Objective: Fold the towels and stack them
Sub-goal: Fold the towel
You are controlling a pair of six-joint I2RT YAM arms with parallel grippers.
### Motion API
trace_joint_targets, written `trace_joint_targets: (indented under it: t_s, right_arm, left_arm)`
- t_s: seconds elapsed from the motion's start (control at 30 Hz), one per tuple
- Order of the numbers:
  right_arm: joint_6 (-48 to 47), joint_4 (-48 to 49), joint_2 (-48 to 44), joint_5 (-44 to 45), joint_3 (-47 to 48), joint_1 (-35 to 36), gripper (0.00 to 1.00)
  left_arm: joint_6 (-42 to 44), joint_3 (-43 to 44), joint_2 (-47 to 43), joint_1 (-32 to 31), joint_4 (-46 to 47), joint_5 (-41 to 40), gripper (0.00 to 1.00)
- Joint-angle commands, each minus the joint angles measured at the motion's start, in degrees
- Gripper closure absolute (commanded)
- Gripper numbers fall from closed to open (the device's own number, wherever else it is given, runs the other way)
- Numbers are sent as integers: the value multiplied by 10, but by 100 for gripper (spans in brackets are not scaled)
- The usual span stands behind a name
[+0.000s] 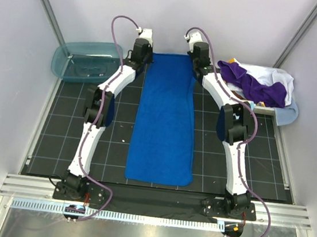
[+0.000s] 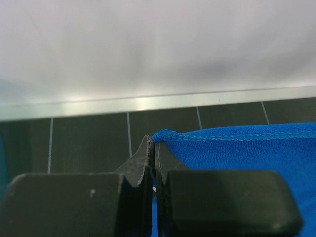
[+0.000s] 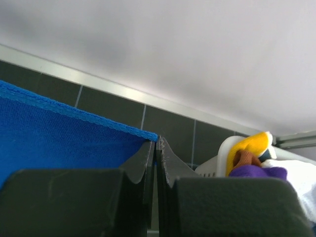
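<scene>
Towel [image 1: 165, 119] in royal blue is stretched lengthwise down the middle of the dark gridded table [image 1: 64, 136]. It is unfolded, its near short edge close to the arm bases and its far edge held up off the table by the back wall. The left gripper [image 2: 153, 148] is clamped on the far left corner. In the left wrist view the hemmed edge runs off to the right from between its pressed-together jaws. The right gripper [image 3: 156, 145] pinches the far right corner the same way, jaws together with the blue hem caught at their tips. The two arms reach forward along the long sides of the towel, one on each side.

More towels are heaped at the far right of the table. A deep purple towel [image 1: 249, 83] is draped over the top, a white towel [image 1: 280, 81] lies behind it, and a light blue towel [image 1: 288, 116] hangs at the near right edge of the heap. They sit in a white basket [image 3: 222, 155], whose rim shows in the right wrist view near the pinched corner. A yellow-orange shape [image 3: 253, 144], too blurred to name, shows over that rim. A teal tub [image 1: 61, 63] stands at the far left corner of the table, well apart from the towel. Pale walls [image 1: 172, 10] close in the table on three sides.
</scene>
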Motion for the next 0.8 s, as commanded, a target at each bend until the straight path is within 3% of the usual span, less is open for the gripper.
trace_joint_targets:
  t_s: [0.0,0.17,0.47,0.77]
  right_arm:
    - [31,-30,-60,20,-6,-3,91]
    - [68,-68,-92,21,-40,-3,91]
    - [136,-148,-153,11,-112,10,87]
    - [210,-195,-218,-23,-247,29,89]
  left_arm:
    - [-18,-14,-64,12,14,-15,100]
    - [-35,-64,-108,12,7,-6,100]
    - [-57,-229,-223,1,3,-13,100]
    - [-89,-392,-320,-25,-5,-37,100]
